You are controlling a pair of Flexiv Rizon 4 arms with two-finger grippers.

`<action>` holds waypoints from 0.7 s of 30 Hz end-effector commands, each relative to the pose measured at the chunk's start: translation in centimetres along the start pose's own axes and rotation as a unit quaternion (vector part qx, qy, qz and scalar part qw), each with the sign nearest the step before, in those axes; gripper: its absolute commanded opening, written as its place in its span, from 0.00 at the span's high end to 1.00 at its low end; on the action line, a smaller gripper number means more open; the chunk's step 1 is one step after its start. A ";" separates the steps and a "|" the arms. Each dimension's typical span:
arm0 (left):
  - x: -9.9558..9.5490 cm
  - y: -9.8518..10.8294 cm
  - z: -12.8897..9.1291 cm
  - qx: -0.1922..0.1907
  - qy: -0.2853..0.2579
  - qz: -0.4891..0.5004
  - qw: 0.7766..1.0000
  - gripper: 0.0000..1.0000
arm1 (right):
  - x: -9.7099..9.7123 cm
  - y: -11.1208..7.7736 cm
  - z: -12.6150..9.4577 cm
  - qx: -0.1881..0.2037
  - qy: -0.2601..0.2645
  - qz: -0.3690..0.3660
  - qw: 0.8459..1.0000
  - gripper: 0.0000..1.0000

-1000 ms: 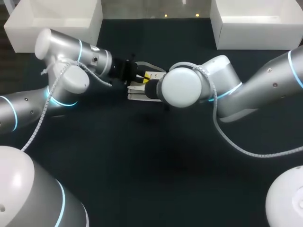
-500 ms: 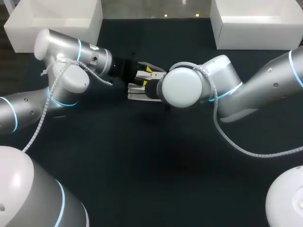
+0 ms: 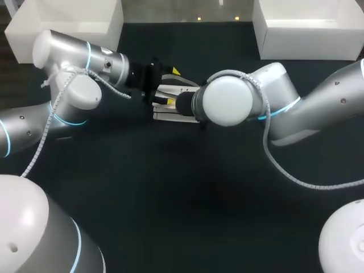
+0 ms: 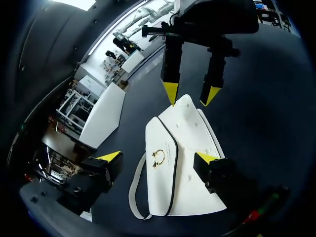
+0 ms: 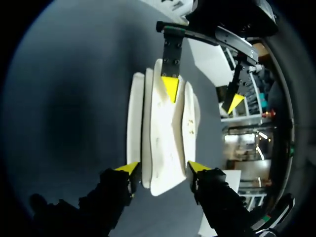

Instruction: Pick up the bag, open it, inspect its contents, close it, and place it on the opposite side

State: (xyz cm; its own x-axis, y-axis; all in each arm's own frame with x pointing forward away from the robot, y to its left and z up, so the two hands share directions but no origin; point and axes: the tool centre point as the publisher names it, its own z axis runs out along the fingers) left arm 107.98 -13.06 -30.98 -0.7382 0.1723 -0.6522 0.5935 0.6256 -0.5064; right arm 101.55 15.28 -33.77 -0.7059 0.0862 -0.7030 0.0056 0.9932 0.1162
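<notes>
mid dark table (image 3: 170, 216) lies the white bag (image 4: 182, 168), left end effector (image 4: 158, 157) and right end effector (image 5: 163, 168) straddling it (spread, gripping nothing).

Soft overhead light is falling on the matte black table (image 3: 170, 216), which is soaking it up and showing only faint shadows. The right arm's rounded white joint cap (image 3: 227, 102) is gleaming brightly. In the right wrist view the white leather handbag (image 5: 163, 128) is glaring pale along its middle; in the left wrist view it is sitting evenly lit.
</notes>
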 end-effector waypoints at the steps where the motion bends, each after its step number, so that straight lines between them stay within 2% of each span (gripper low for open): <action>1: -0.4 -0.1 -1.9 -0.012 0.011 -0.029 0.999 0.00 | -2.0 -0.5 -2.0 0.003 0.059 0.008 0.998 0.00; 6: -0.8 0.6 -3.4 -0.042 0.050 -0.109 0.992 0.00 | -3.6 -0.9 -2.7 0.001 0.101 0.018 0.995 0.00; 8: -0.8 0.9 -4.2 -0.045 0.067 -0.133 0.988 0.00 | -4.2 -0.9 -2.9 0.007 0.119 0.021 0.993 0.00; 10: -0.8 0.9 -4.7 -0.047 0.077 -0.144 0.985 0.00 | -4.6 -0.9 -3.1 -0.005 0.137 0.024 0.990 0.00; 11: -0.7 0.9 -5.1 -0.044 0.089 -0.153 0.983 0.00 | -4.8 -0.8 -3.2 0.006 0.144 0.019 0.989 0.00; 13: -0.7 0.9 -5.6 -0.048 0.093 -0.164 0.981 0.00 | -5.1 -0.8 -3.2 0.005 0.159 0.022 0.987 0.00; 21: -0.3 1.4 -6.9 -0.061 0.140 -0.208 0.966 0.00 | -5.9 -0.9 -3.7 0.021 0.194 0.028 0.980 0.00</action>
State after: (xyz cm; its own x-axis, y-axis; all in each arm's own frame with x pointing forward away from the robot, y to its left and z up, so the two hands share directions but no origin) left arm 106.47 -7.24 -28.01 -0.9605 0.0412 -0.2752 0.2098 0.7567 -0.6192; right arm 102.89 13.38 -27.75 -0.8798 0.1226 -0.4593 0.0696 0.9890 0.1307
